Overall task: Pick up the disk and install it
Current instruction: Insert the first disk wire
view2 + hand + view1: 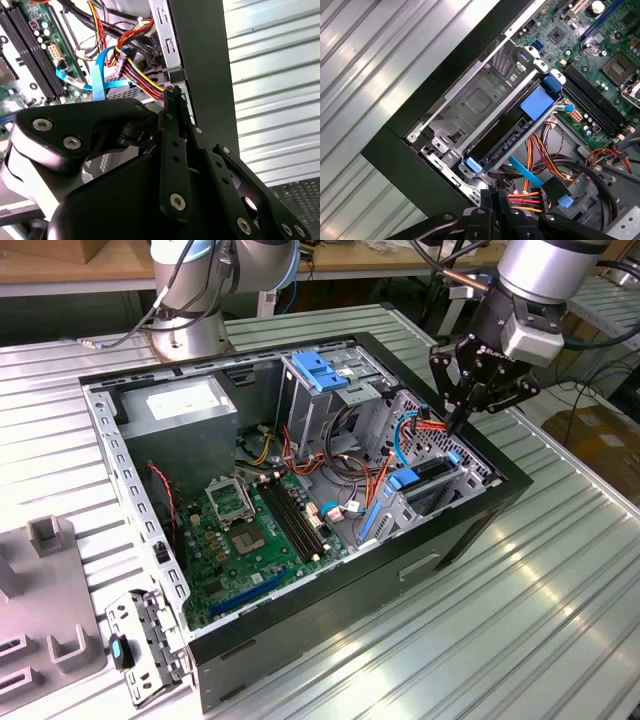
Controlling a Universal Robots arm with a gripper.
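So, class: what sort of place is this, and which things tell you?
Probably a robotics lab or assembly test bench: an opened computer case lies on a ribbed metal table, a robot arm hangs over it, and a second arm's base stands behind.

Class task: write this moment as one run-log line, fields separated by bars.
gripper: fingers shut on a power cable connector | position: above drive cage corner of computer case | disk: seated in cage, blue rails showing

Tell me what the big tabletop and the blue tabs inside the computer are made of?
The ribbed silver tabletop looks like bare metal, probably aluminium: it has long grooves and shiny glare. The bright blue tabs on the drive bay look like smooth moulded plastic, matte and evenly coloured.
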